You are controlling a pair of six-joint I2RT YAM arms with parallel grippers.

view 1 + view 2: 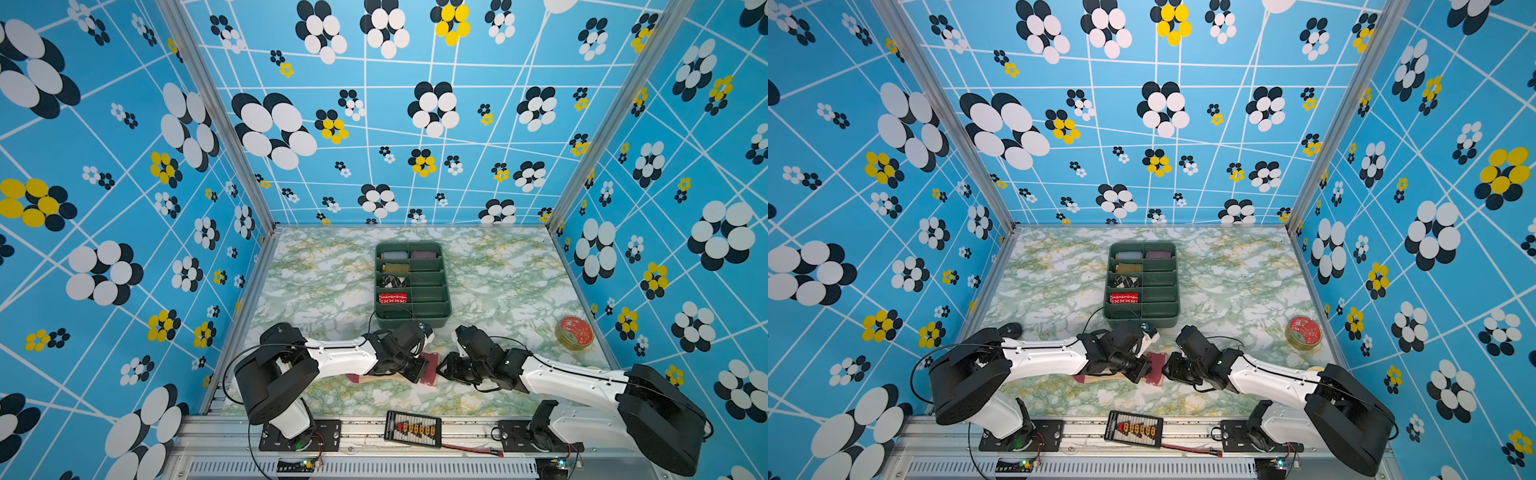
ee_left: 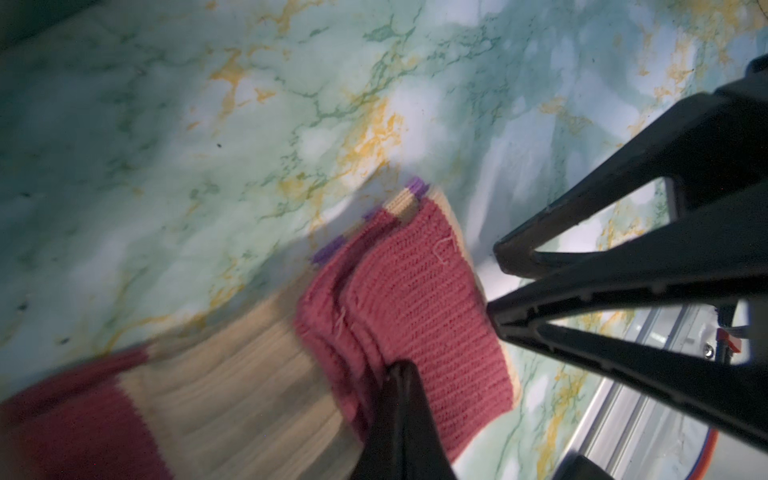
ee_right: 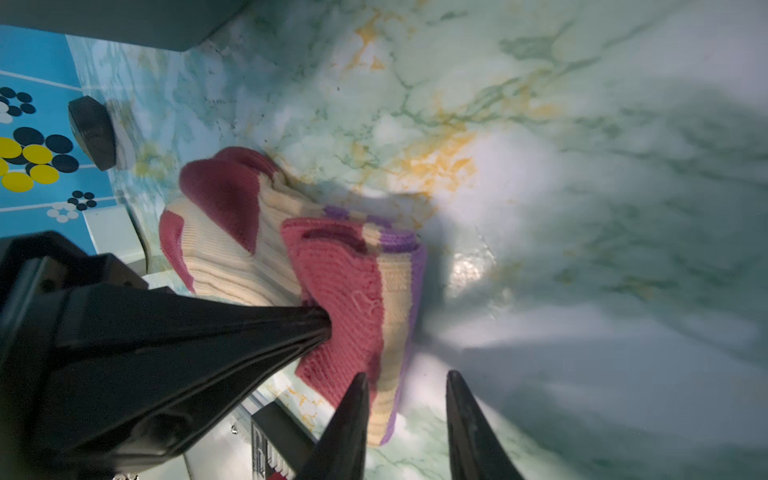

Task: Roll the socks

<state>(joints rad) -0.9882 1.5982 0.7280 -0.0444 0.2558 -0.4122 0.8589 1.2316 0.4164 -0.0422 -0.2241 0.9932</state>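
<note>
Near the surface's (image 1: 498,282) front edge, pale orange-cream ribbed socks (image 3: 232,257) lie barely rolled: left pincer (image 3: 324,324) pinches their red cuff (image 2: 415,291), right pincer (image 3: 405,386) spread.

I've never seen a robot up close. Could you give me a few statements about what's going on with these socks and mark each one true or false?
1. The left gripper is pinching the dark red cuff of the socks. True.
2. The right gripper is clamped shut on the socks. False: its jaws stand apart, next to the cuff's edge.
3. A red white-patterned sock roll sits in the green tray. True.
4. The round red-lidded tin is inside the tray. False: it stands on the table by the right wall, apart from the tray.
5. The socks are rolled into a tight ball. False: only the cuff end is turned over; the rest lies stretched out.
</note>
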